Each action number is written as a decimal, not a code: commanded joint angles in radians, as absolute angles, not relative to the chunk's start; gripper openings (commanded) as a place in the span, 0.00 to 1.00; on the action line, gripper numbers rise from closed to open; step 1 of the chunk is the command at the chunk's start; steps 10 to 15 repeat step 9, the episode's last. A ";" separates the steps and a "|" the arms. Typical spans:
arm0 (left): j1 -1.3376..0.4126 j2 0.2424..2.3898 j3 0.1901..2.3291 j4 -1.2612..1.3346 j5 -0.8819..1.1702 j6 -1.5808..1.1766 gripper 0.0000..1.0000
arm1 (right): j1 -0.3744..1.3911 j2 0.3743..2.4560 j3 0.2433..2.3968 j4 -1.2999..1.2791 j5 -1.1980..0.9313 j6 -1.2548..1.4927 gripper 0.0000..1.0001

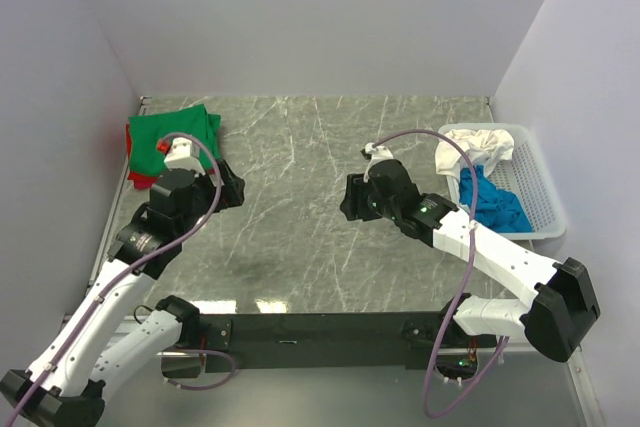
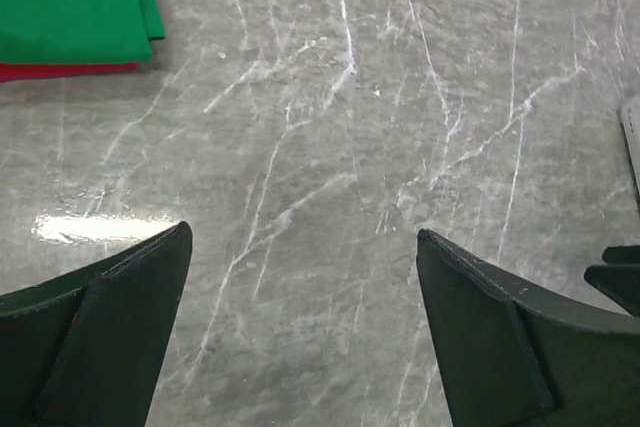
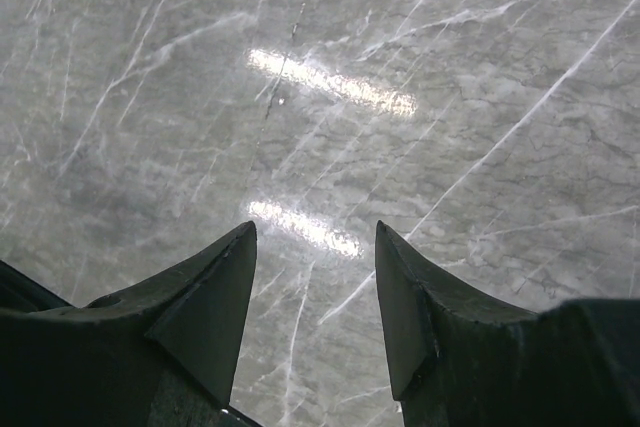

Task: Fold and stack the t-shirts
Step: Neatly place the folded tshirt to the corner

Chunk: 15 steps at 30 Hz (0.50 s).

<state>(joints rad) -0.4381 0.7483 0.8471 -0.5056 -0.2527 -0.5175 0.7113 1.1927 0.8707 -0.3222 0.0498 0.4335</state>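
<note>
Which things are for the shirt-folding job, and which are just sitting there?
For the job: green t-shirt, red t-shirt under it, blue t-shirt, white t-shirt.
Just there: white plastic basket, holding the blue and white ones.

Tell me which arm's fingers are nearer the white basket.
Right. The right fingers are over the bare table, left of the basket; the left fingers are far across the table, beside the green shirt.
</note>
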 commanded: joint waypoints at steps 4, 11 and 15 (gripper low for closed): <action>-0.442 0.723 0.836 -0.454 -0.169 -0.506 0.99 | 0.719 1.192 0.930 -0.287 0.091 0.476 0.58; -0.442 0.703 0.831 -0.462 -0.172 -0.511 0.99 | 0.726 1.216 0.942 -0.287 0.100 0.480 0.58; -0.442 0.703 0.831 -0.462 -0.172 -0.511 0.99 | 0.726 1.216 0.942 -0.287 0.100 0.480 0.58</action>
